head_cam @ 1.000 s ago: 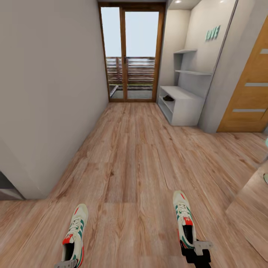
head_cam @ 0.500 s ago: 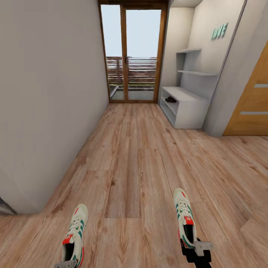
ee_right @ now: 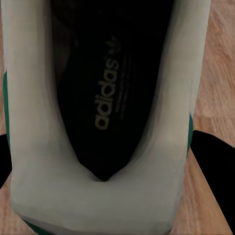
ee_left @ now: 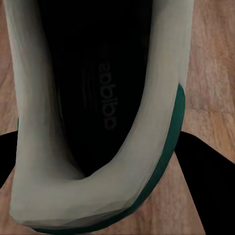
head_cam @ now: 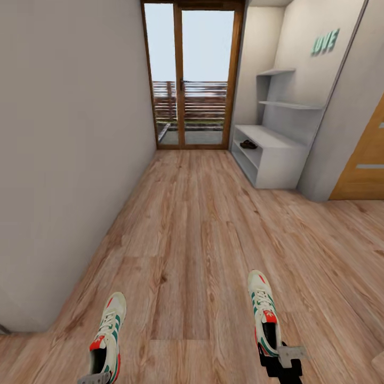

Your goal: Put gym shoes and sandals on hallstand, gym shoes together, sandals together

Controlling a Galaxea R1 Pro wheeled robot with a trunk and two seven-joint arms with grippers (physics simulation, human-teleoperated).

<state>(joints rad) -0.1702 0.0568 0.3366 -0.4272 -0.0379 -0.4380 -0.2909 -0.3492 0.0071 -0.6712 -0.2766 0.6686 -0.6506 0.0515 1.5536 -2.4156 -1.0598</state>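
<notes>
I hold one gym shoe in each gripper, toes pointing ahead over the corridor floor (head_cam: 192, 234). The left gym shoe (head_cam: 108, 332) is white with green stripes and a red tongue, and my left gripper (head_cam: 96, 377) is shut on its heel. The right gym shoe (head_cam: 263, 309) is held the same way by my right gripper (head_cam: 277, 354). Each wrist view looks down into a dark insole past the white heel collar (ee_left: 93, 193) (ee_right: 98, 200). The hallstand (head_cam: 277, 160) stands far ahead on the right. A small dark sandal shape (head_cam: 248, 144) lies on its open shelf.
A glass balcony door (head_cam: 192, 80) closes the corridor's far end. A plain wall (head_cam: 64, 160) runs along the left. A wooden door (head_cam: 365, 170) sits on the right past the hallstand, with staggered wall shelves (head_cam: 290, 104) above the bench.
The whole view has shifted as the camera moved along the corridor, with the hallstand now slightly larger. Both shoes stay fixed in the grippers.
</notes>
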